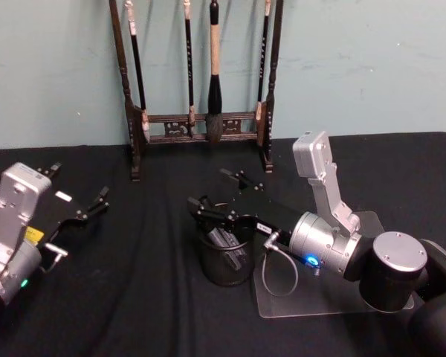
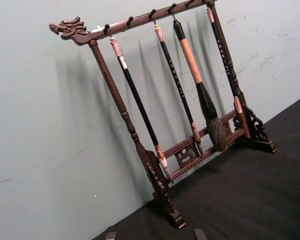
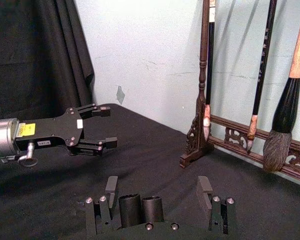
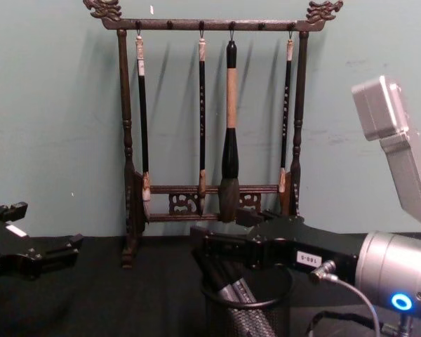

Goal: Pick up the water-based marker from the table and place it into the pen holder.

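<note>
A: Count taken. One pen holder (image 1: 224,260) is seen at lower centre of the head view, on the table (image 1: 149,297). Two markers are seen inside it, leaning; in the chest view their grey barrels are seen slanting down into the mesh cup (image 4: 247,312) at bottom centre.

B: Grippers?

A: Two. The right gripper (image 1: 224,195) is noted at centre frame, directly over the holder's rim, fingers spread wide with the ends of two markers between them. In the right wrist view both fingers (image 3: 111,186) are seen apart, with the dark marker ends between. The left gripper (image 1: 79,193) is noted at left of the head view, well apart from the holder, fingers also parted but empty.

B: Other items?

A: One wooden brush rack (image 1: 201,119) at upper centre, against the wall; four hanging brushes (image 4: 229,126) are counted in the chest view. One clear plate (image 1: 312,297) is noted at lower right, under the right arm.

B: Anything obscured?

A: The markers' lower ends are hidden by the mesh. The holder's base is cut off by the chest view's bottom edge. The rack's top is cropped in the head view.
</note>
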### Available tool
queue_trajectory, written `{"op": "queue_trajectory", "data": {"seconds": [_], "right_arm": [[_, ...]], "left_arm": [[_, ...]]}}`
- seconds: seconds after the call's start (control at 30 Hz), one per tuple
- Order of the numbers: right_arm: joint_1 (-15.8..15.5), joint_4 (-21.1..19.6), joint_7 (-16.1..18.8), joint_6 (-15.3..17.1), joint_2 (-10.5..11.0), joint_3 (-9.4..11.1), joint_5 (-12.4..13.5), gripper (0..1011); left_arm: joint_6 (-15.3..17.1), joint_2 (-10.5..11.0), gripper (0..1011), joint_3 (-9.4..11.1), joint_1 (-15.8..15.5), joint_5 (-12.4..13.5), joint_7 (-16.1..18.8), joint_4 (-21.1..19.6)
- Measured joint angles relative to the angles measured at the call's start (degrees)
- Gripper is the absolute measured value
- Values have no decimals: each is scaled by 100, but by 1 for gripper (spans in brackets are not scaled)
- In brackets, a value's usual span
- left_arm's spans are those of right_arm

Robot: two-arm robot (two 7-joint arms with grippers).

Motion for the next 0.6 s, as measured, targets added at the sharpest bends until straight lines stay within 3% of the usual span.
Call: {"op": "queue_trajectory", "data": {"seconds": [0.3, 0.6], "right_arm": [[14, -84, 34, 32, 64, 11, 41, 1000], [-159, -631, -341, 47, 365, 277, -46, 1000]], "left_arm": [[0, 0, 1009, 0, 0, 0, 0, 0], [0, 0, 1009, 0, 0, 0, 0, 0]]}}
